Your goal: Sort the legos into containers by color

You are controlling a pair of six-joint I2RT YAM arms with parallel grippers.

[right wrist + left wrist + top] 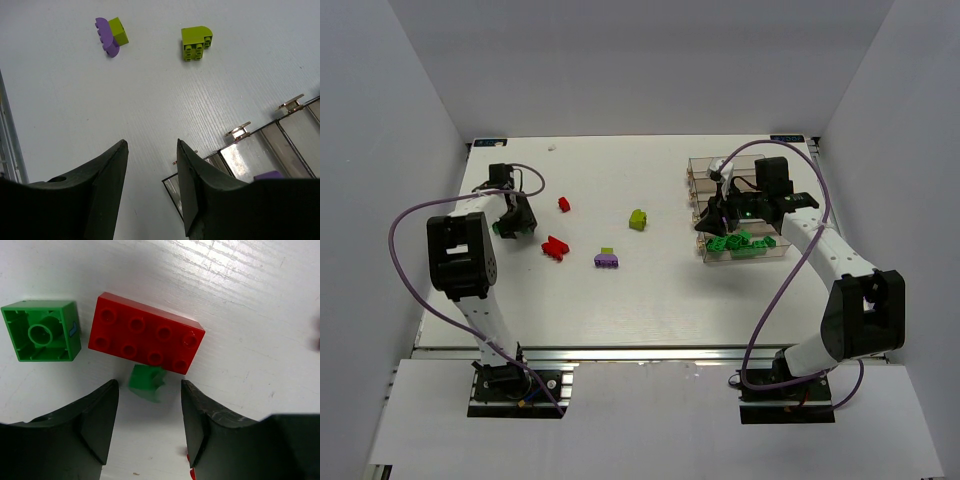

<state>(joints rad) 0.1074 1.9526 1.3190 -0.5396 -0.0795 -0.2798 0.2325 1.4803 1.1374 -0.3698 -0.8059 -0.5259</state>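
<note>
Left claw (149, 407) parted, empty. Just ahead between tips: small green lego (146, 383). Just behind it: red brick (146, 333), long axis side to side, along closing line; green block (41, 330) off left. Right claw (150, 170) parted, empty, by containers (240, 155), well apart; nearest by left arm.

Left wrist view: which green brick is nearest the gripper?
The small green piece by the red brick; the larger upturned green brick lies off left.

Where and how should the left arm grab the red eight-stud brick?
From above, fingers across its two long walls, probably: the red brick lies flat, studs up. Stay off the end nearest the green brick, and clear of the small green piece by its near wall.
</note>
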